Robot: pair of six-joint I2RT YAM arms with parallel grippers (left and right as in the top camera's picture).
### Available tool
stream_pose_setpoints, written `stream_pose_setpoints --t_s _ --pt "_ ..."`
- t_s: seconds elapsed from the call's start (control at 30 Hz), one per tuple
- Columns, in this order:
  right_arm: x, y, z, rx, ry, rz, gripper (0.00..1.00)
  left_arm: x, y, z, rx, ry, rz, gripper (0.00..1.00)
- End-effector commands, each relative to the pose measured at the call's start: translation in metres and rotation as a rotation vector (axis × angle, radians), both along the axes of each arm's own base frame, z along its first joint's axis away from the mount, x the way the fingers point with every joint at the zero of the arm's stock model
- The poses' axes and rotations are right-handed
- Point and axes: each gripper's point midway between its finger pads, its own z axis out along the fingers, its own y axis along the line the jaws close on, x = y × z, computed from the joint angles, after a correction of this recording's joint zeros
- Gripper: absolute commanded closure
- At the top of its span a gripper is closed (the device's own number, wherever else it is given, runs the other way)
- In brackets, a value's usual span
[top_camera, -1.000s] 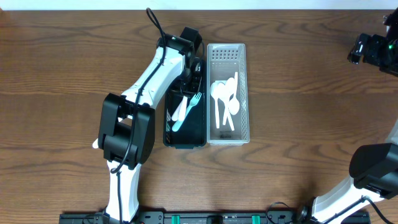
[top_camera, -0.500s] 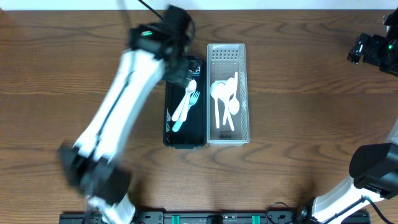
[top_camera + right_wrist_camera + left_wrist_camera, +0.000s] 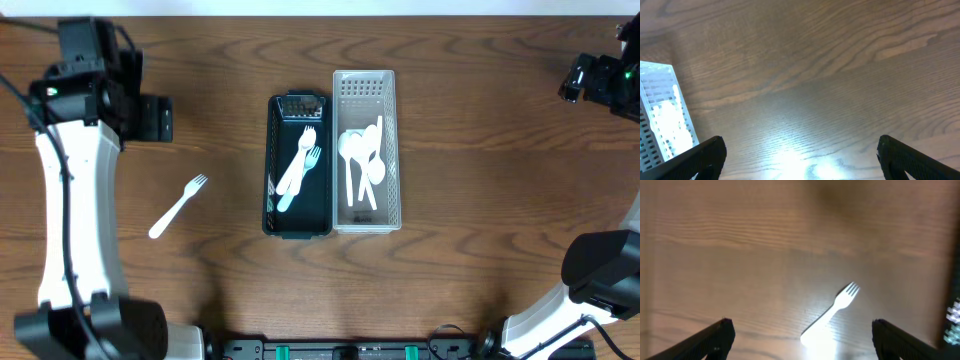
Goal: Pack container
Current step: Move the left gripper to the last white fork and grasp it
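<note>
A black tray in the middle of the table holds white and light-blue forks. Right beside it, a white slotted basket holds several white spoons. One loose white fork lies on the wood to the left, tines pointing up-right. My left gripper hovers at the far left, above that fork and apart from it. In the left wrist view the fork lies ahead of the open, empty left gripper. My right gripper stays at the far right, and the right gripper is open over bare wood.
The black tray's edge shows at the right border of the left wrist view. The white basket sits at the left edge of the right wrist view. The table's back edge runs along the top of the overhead view.
My left arm swung from over the black tray to the far left and its jaws opened. The forks in the tray are now uncovered. The loose fork is uncovered. The right arm stayed still.
</note>
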Motion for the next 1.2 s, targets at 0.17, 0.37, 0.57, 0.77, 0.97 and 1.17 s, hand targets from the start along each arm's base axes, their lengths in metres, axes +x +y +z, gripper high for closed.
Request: stream_pose_setpoints --t_s 0.17,0.37,0.57,0.77,0.97,1.17 --pt "0.0 0.0 -0.001 0.004 0.0 0.011 0.01 -0.031 0.005 -0.133 -0.032 0.218 -0.151 0.08" --pt "0.0 0.0 -0.001 0.004 0.001 0.01 0.01 -0.036 -0.002 -0.165 -0.069 0.275 -0.215 0.08" --pt "0.0 0.0 -0.001 0.004 0.001 0.01 0.01 -0.037 -0.017 -0.182 -0.131 0.306 -0.357 0.08" --pt "-0.001 0.0 -0.002 0.006 0.005 0.01 0.01 -0.038 -0.023 -0.199 -0.163 0.337 -0.425 0.08" --pt "-0.002 0.001 -0.002 0.008 0.008 0.01 0.01 -0.036 -0.027 -0.214 -0.19 0.351 -0.459 0.08" --pt "-0.001 0.0 -0.002 0.007 0.007 0.01 0.01 -0.041 -0.031 -0.229 -0.222 0.383 -0.461 0.13"
